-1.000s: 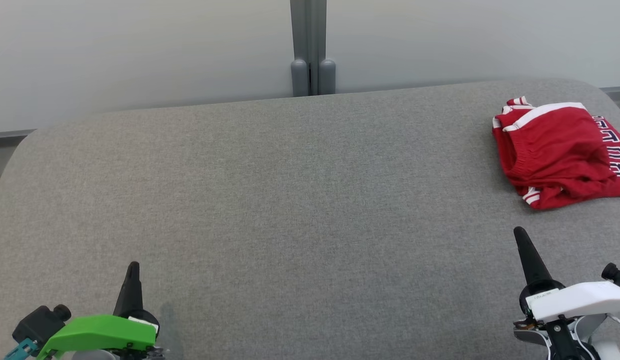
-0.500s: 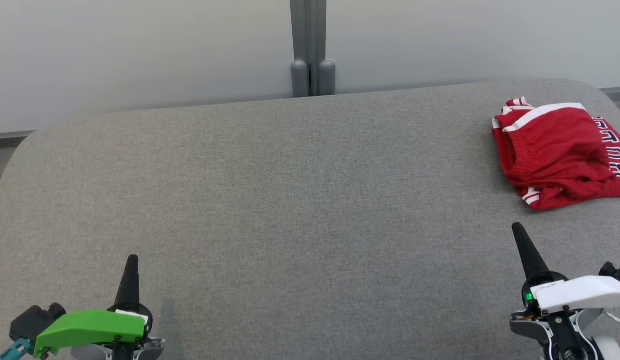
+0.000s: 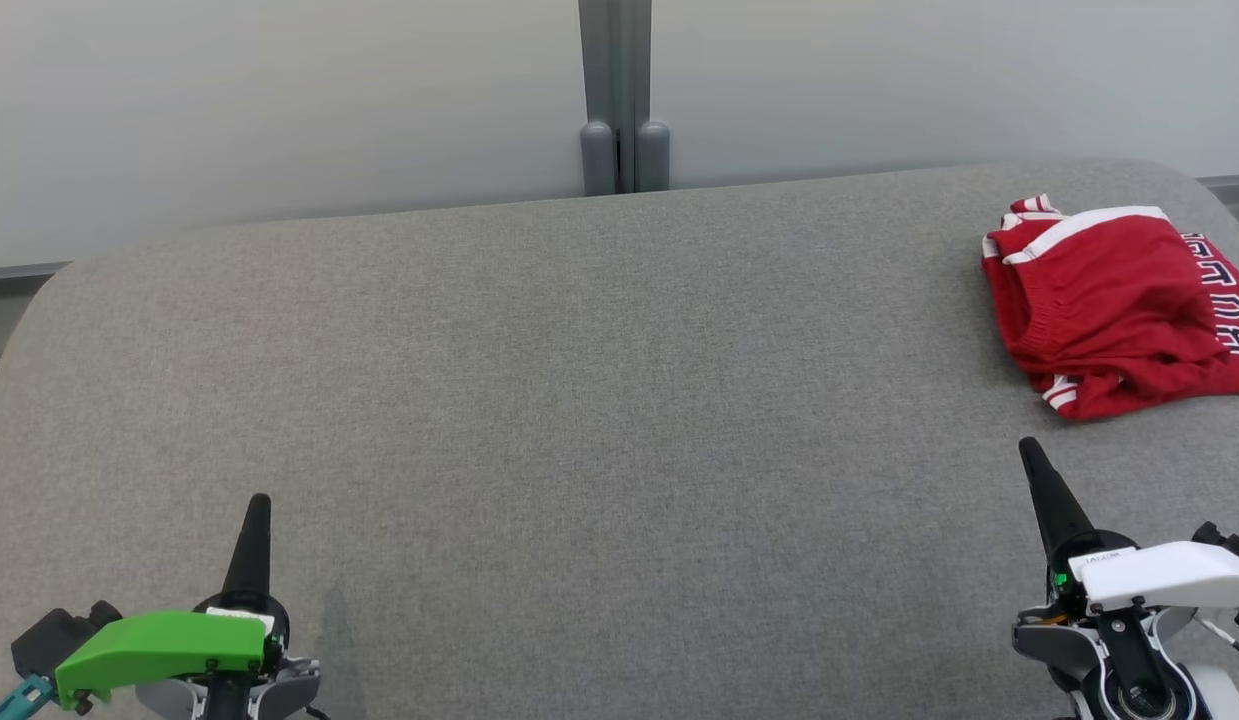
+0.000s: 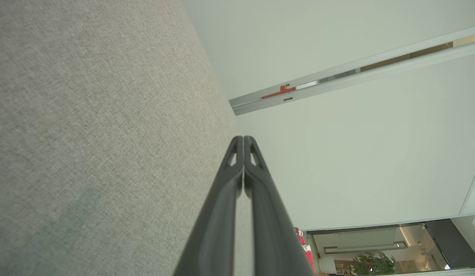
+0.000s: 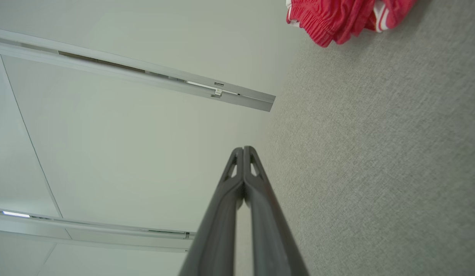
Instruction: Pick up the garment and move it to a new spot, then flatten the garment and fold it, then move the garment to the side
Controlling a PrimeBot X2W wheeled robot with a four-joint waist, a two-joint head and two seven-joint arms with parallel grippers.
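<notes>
Red garment w/ white trim lies bunched on grey padded table, far R side, near edge. L gripper at near L, fingers pressed together, nothing held. R gripper at near R, likewise closed tight, empty, tip near garment but apart from it.

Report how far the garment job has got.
Looks done: the red garment lies in a compact, roughly folded bundle near the grey table's far right edge. In hand: nothing; the left gripper and right gripper are shut, empty and clear of the cloth. Left: apparently nothing, unless the rumpled fold needs tidying.
</notes>
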